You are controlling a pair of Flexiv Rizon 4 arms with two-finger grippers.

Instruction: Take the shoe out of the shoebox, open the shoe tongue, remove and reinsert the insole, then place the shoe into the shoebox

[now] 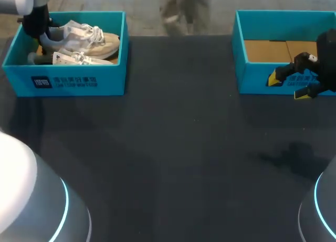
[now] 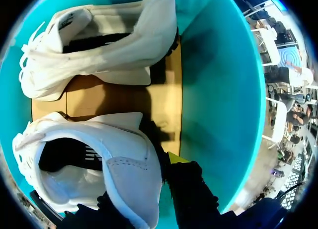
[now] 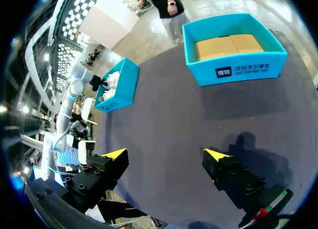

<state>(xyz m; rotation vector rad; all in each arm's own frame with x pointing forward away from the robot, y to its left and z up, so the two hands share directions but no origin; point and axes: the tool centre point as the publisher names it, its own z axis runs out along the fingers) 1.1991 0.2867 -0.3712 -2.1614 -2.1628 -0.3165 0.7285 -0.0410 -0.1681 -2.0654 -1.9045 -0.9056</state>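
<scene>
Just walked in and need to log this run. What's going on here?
The left gripper is down inside the left shoebox at the heel of a white shoe, a second shoe beside it; whether it grips is unclear. Nothing is out. The right gripper hovers over the table, jaws open, near the empty right shoebox.

Light falls from overhead, even and rather dim on the dark table [image 1: 173, 147], which returns only a faint sheen and no hard glare. Below my right gripper [image 1: 289, 87] a soft-edged shadow [image 1: 294, 158] lies near the table's right edge. The right shoebox [image 1: 252, 74] darkens a strip of table along its near wall. In the left shoebox [image 2: 223, 100] the white shoes [image 2: 99, 40] are the brightest things I see, and they throw dark shadows on its cardboard floor [image 2: 169, 95]. A blue light ring [image 1: 64, 205] glows at the near left corner.
</scene>
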